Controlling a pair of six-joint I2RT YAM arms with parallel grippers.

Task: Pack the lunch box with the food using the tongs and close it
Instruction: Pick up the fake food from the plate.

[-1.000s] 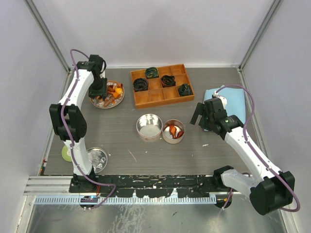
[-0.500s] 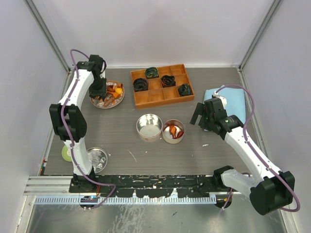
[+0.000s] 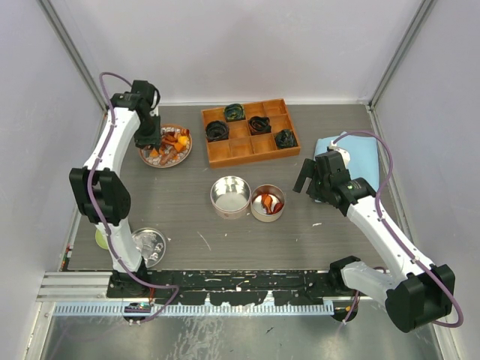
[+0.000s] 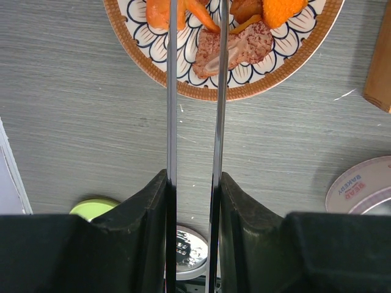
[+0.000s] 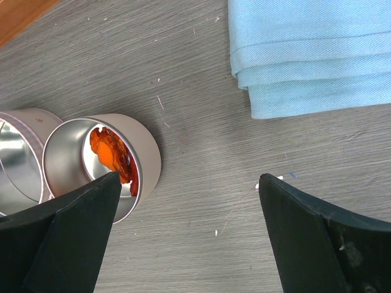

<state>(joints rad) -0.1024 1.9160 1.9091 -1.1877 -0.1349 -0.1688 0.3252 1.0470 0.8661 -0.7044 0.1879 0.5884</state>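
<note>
My left gripper [image 4: 193, 183] is shut on the tongs [image 4: 171, 91]. Their two thin silver arms run nearly parallel from between my fingers [image 4: 146, 207] up over the patterned plate [image 4: 256, 91]; the tips leave the frame. On the plate lies food: orange chunks [image 4: 157, 12], a pinkish piece [image 4: 244, 46] and an orange strip [image 4: 198, 15] between the tong arms. From above, the left gripper [image 3: 147, 139] hangs over the plate [image 3: 161, 164] at the back left. The lunch box is two round tins: one empty [image 3: 230, 196], one [image 3: 268, 202] with orange-red food [image 5: 110, 152]. My right gripper [image 5: 189, 195] is open, just right of that tin.
A wooden divided tray [image 3: 250, 131] with dark coiled lumps stands at the back centre. A folded blue cloth [image 5: 311, 55] lies at the right. A silver lid [image 3: 150, 244] and a green lid [image 3: 100, 238] lie near the left arm's base.
The left arm has risen a little over the plate, and its jaws have squeezed the tongs narrower. The right arm has not moved.
</note>
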